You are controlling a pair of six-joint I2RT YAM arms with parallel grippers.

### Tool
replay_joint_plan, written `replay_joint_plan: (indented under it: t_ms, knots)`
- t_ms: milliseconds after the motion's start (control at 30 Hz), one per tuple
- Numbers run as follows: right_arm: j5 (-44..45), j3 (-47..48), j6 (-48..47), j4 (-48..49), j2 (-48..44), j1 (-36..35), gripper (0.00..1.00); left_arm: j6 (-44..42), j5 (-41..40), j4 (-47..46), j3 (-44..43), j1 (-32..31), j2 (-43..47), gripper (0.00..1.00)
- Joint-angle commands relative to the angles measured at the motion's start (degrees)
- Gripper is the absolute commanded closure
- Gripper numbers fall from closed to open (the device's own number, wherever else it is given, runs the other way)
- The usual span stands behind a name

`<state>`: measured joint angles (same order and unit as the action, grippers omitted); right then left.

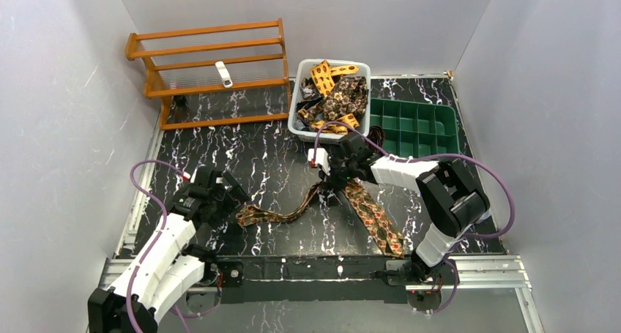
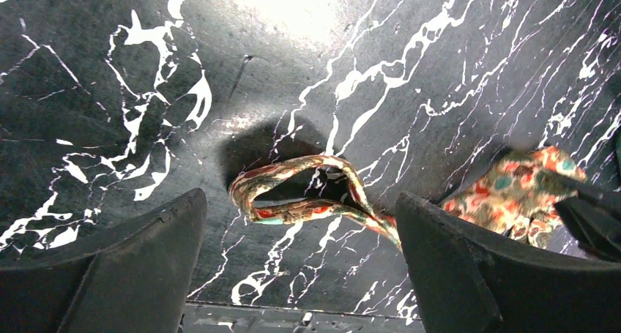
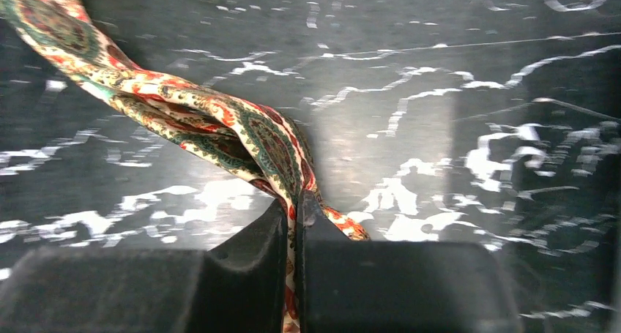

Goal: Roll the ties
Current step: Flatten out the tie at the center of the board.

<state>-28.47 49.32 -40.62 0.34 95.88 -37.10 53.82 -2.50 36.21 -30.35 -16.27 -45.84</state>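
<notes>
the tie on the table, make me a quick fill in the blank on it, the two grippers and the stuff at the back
1. The right gripper is ____ on the tie.
2. The left gripper hangs ____ above the tie's looped end.
3. The bin holding more ties is ____ in colour.
4. The divided tray beside the bin is ____ in colour.

Missing words: shut; open; white; green

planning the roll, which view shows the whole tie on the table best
Top external: the tie shows nearly whole. Left wrist shows its looped end; right wrist just the stretch pinched in the right gripper.
</notes>
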Motion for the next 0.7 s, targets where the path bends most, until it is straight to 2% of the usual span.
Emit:
replay_joint_plan:
  t_ms: [0, 100, 200, 333, 467, 567, 667]
  knots:
    - [-14.72, 4.78, 9.99, -12.5, -2.73, -0.39, 0.93, 1.08, -4.68, 3.76, -3.1, 0.18, 1.61, 0.02]
    - [-20.91, 8.13, 15.54, -20.02, -1.38, -1.67, 0.99, -0.14, -6.65, 4.62, -6.93, 0.17, 1.14, 0.02]
    - [-28.05, 13.03, 23.14, -28.99, 2.96, -2.11, 0.99, -2.07, -8.05, 5.46, -10.93, 0.17, -0.66, 0.02]
    - [-34.78, 20.11, 26.83, -41.25, 11.19, -2.14, 0.99, -4.87, -8.58, 7.16, -14.98, 0.19, -3.76, 0.02]
    - [-29.57, 26.1, 29.96, -49.77, 19.01, -1.07, 0.99, -6.18, -8.6, 8.48, -16.25, 0.2, -4.9, 0.02]
    - [-21.75, 25.09, 34.86, -48.74, 19.48, 1.45, 0.99, -6.49, -8.74, 8.89, -15.91, 0.19, -4.04, 0.02]
    - [-19.36, 24.91, 36.87, -48.07, 17.91, 5.42, 0.97, -6.86, -7.85, 8.2, -15.21, 0.21, -3.6, 0.02]
